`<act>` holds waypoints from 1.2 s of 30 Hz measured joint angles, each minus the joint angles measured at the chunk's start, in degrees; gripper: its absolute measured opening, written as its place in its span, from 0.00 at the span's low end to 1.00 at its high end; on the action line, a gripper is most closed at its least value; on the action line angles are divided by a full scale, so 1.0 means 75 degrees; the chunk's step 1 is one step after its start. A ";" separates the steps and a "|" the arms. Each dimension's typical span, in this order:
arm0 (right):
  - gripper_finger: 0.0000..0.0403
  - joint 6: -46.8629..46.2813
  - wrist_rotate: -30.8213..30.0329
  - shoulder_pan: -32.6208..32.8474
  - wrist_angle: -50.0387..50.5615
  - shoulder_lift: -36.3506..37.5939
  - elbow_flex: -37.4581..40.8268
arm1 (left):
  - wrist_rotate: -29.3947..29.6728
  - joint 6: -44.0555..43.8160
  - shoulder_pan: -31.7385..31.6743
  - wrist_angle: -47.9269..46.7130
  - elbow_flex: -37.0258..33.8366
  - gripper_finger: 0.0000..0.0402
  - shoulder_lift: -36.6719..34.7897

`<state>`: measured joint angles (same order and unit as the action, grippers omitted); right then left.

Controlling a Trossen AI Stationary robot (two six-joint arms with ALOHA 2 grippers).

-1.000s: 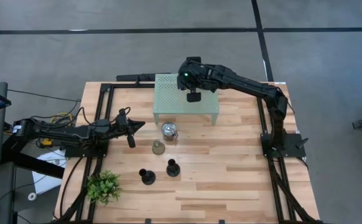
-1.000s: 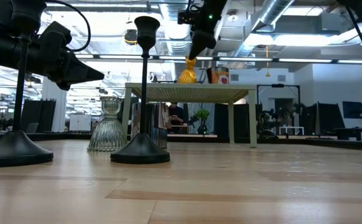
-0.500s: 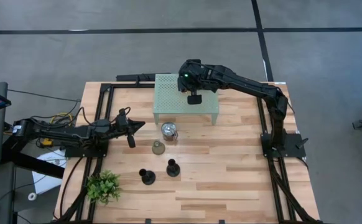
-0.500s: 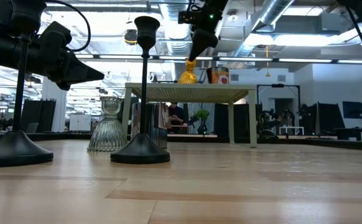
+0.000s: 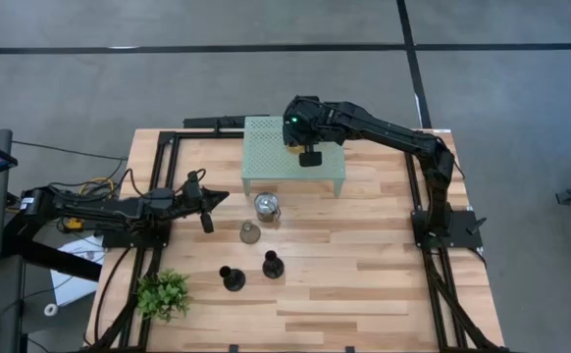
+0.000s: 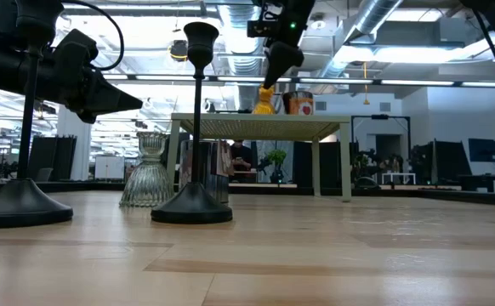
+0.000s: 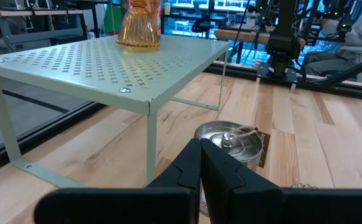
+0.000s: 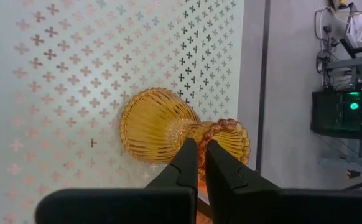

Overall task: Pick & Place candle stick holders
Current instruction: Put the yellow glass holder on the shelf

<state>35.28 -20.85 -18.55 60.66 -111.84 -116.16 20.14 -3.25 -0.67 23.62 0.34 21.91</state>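
A mint-green perforated metal rack (image 5: pixel 293 162) on four thin legs is seen standing at the far middle of the light wooden plank surface (image 5: pixel 364 275), which is bordered by a black metal frame (image 5: pixel 433 284). A small green leafy plant (image 5: pixel 164 293) is placed at the near left corner of the surface. A grey floor crossed by dark lines (image 5: pixel 266 47) is seen around it.

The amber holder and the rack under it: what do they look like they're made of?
The amber holder looks like ribbed, see-through glass with a glossy finish: light passes through its flutes. The mint-green rack looks like painted sheet metal, matte, punched with small cross-shaped holes and standing on thin legs; painted metal is a guess.
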 joint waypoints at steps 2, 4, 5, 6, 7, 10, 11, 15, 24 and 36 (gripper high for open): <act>0.00 0.0006 0.0001 -0.0008 -0.0068 0.0004 0.0000 | 0.0000 0.0000 0.0000 -0.0001 0.0000 0.02 0.0000; 0.00 0.0009 0.0006 -0.0049 -0.0123 0.0004 0.0000 | 0.0000 0.0000 0.0000 -0.0001 0.0000 0.02 0.0000; 0.00 0.0012 0.0004 -0.0052 -0.0151 0.0004 0.0000 | 0.0000 0.0000 0.0000 -0.0001 0.0000 0.02 0.0000; 0.00 0.0024 0.0001 -0.0052 -0.0158 -0.0018 0.0000 | -0.0001 0.0000 0.0000 -0.0001 0.0000 0.02 0.0000; 0.00 0.0027 -0.0002 -0.0055 -0.0177 -0.0082 -0.0010 | 0.0000 0.0003 0.0000 -0.0001 0.0000 0.02 0.0000; 0.00 0.0000 -0.0035 -0.0116 -0.0132 -0.0193 -0.0012 | 0.0000 0.0000 0.0000 -0.0001 0.0000 0.02 0.0000; 0.00 0.0018 -0.0033 -0.0111 -0.0096 -0.0261 -0.0032 | -0.0001 0.0001 0.0000 0.0002 0.0000 0.02 0.0000; 0.00 0.0110 -0.0205 -0.0093 -0.0238 -0.0351 -0.0038 | -0.0002 0.0003 0.0000 0.0002 0.0000 0.02 0.0002; 0.00 0.0152 -0.0169 -0.0117 -0.0330 -0.0427 -0.0216 | 0.0030 0.0003 0.0000 0.0002 0.0000 0.02 0.0003; 0.12 0.0024 -0.0026 -0.0029 -0.0368 -0.0437 -0.0221 | 0.0055 0.0003 0.0000 -0.0001 0.0000 0.02 0.0003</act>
<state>35.46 -21.04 -18.76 57.90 -115.12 -117.82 20.56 -3.22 -0.67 23.62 0.34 21.93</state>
